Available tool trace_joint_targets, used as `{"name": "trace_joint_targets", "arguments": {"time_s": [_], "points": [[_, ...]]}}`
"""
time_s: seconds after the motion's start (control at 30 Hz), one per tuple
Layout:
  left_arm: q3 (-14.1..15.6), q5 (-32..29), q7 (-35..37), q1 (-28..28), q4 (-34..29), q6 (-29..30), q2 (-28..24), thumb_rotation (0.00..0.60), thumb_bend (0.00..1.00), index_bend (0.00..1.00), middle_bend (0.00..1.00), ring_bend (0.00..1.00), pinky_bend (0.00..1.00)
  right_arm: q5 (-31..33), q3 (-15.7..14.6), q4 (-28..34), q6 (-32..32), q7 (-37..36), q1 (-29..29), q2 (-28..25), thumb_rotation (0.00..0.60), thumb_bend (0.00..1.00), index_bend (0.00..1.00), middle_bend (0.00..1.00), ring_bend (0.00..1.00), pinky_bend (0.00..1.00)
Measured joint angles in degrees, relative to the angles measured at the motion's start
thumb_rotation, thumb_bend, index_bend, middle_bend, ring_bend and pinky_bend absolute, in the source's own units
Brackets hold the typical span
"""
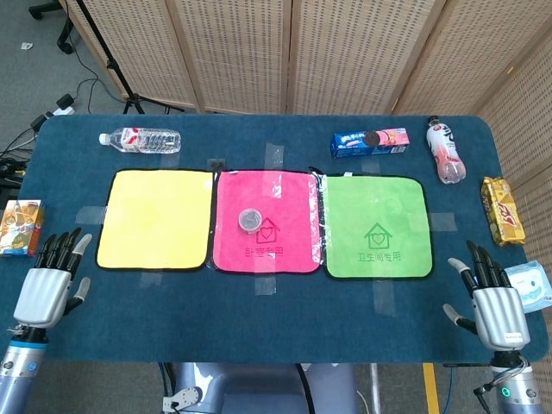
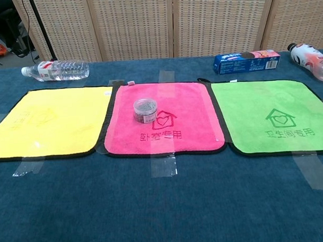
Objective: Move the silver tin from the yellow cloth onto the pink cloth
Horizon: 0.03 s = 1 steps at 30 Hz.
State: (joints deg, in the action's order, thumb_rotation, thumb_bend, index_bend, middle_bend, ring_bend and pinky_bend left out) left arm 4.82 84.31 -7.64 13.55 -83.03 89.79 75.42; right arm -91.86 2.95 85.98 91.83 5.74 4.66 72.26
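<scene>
tin [image 1: 249, 221] on pink cloth [image 1: 285, 197] — well apart from both hands' spread, empty fingers [image 1: 59, 250].

Wicker folding screens [image 1: 345, 52] behind blue table [image 1: 259, 319]; grey floor [image 1: 34, 78], cables.

Three cloths [image 1: 267, 221], two bottles [image 1: 140, 139], perhaps four packets [image 1: 370, 142].

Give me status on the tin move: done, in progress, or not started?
Looks done. The silver tin stands upright on the pink cloth, left of its house print; the yellow cloth is bare. Nothing is in hand: the left hand and right hand are both open near the table's front corners, holding nothing. Nothing appears left to do.
</scene>
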Motion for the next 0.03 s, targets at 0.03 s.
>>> {"name": "trace_joint_targets", "arguments": {"time_s": [0.03], "points": [[-0.2, 0.0, 0.2, -0.1, 0.1, 0.0, -0.1, 0.6, 0.44, 0.0, 0.0, 0.0, 0.05, -0.1, 0.1, 0.1, 0.3, -0.2, -0.1, -0.1, 0.6, 0.16, 0.21, 0.0, 0.0, 0.17]]}}
